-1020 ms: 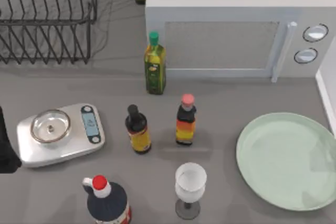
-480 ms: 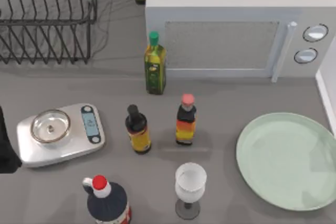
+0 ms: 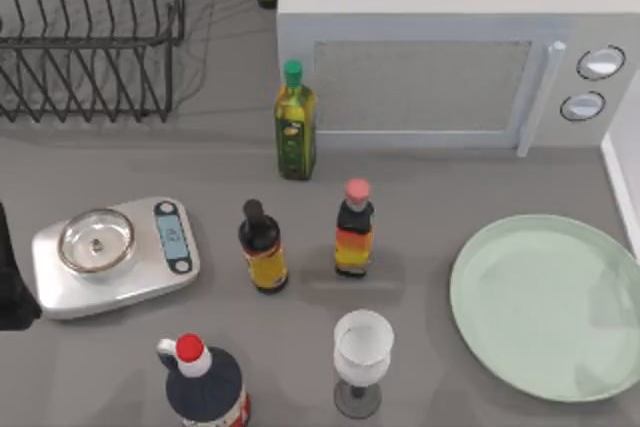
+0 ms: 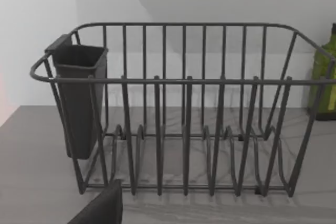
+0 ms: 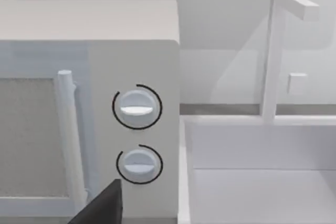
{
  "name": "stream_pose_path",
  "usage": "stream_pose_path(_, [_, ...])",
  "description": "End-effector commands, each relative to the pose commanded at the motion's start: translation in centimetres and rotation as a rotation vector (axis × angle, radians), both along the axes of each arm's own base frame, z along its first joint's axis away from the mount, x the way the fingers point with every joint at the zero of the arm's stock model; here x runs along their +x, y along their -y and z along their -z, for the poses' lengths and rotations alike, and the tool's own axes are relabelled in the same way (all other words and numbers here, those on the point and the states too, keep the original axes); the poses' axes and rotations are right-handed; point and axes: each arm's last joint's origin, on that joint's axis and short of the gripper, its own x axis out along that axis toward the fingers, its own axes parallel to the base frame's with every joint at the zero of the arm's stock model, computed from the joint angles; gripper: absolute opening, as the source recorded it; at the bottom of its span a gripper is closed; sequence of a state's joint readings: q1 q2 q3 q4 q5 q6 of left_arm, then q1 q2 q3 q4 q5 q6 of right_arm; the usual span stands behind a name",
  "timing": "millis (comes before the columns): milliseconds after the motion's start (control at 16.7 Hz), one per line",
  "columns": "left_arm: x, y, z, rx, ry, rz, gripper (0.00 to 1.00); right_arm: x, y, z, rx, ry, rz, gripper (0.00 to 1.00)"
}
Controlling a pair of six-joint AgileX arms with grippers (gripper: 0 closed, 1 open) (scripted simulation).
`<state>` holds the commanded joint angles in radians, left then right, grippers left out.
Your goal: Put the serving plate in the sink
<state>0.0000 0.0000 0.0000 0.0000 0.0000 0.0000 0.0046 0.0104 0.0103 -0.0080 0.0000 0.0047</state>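
Nothing on the table (image 3: 420,187) had shifted across the 3 top views, and the left arm sat parked at the table's left edge. Largest to smallest: the microwave (image 3: 440,67) stood at the back, the sink (image 5: 262,182) lay just to its right, and the serving plate (image 3: 545,302) lay flat at the table's right side, near the sink's white edge, probably for a short carry. Beyond these, I could not tell how the fingers of either arm stood, and nothing gripped the plate.
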Motion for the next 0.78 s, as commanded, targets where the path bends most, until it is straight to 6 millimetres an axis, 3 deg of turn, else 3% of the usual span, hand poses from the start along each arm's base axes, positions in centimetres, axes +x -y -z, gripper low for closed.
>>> stream_pose_path(180, [0.0, 0.0, 0.0, 0.000, 0.000, 0.000, 1.00, 0.1, -0.4, -1.6, 0.038, -0.077, -0.038, 1.00])
stream_pose_path(420, [0.0, 0.0, 0.0, 0.000, 0.000, 0.000, 1.00, 1.6, -1.7, -5.0, 0.116, -0.309, -0.114, 1.00])
stream_pose_path(780, [0.0, 0.0, 0.0, 0.000, 0.000, 0.000, 1.00, 8.0, -6.6, -8.8, 0.178, -0.835, -0.173, 1.00])
